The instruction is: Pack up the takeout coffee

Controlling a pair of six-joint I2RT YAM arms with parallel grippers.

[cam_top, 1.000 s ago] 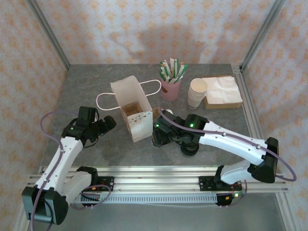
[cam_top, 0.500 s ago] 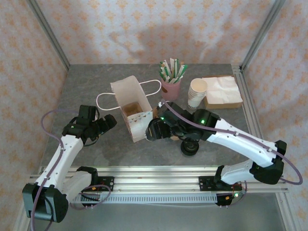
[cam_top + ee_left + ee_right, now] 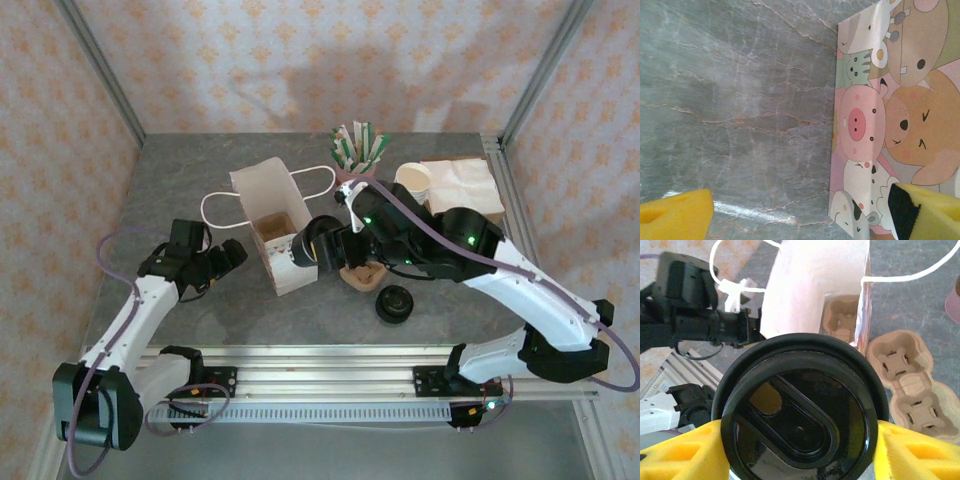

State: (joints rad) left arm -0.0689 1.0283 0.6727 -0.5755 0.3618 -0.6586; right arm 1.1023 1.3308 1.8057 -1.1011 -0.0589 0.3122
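Right gripper (image 3: 322, 247): clamped on the takeout coffee (image 3: 304, 247), with one yellow finger (image 3: 685, 450) on each side of the cup.
Takeout coffee: off the table and held at the 3 o'clock edge of the paper bag (image 3: 270, 215), just beside the open top. In the right wrist view its round black lid (image 3: 800, 410) faces the camera, and the mouth of the bag (image 3: 815, 280) lies beyond it.
Left gripper (image 3: 230, 256): jaws wide apart with nothing between them, at 9 o'clock from the bag and near its side. In the left wrist view the yellow fingers (image 3: 675, 217) stand far apart, one over the grey table (image 3: 730, 100) and the other over the bag's printed side.
Paper bag: upright and open, with white cord handles splayed toward 9 and 2 o'clock. The face (image 3: 890, 115) turned to the left gripper is printed with cartoon animals.
Inside the bag: a brown pulp carrier (image 3: 842, 322) sits at the bottom.
Second carrier (image 3: 362, 272): flat on the table at 4 o'clock from the bag, partly under the right arm. The right wrist view shows it empty (image 3: 910, 385).
Second coffee cup (image 3: 395, 303): upright on the table with its black lid on, at 5 o'clock from the second carrier and close to it.
Pink holder (image 3: 357, 150): at 1 o'clock from the bag, filled with green and white sticks.
White paper cups (image 3: 413, 180): stacked at 3 o'clock from the pink holder.
Napkin box (image 3: 462, 190): just beside the paper cups at their 3 o'clock.
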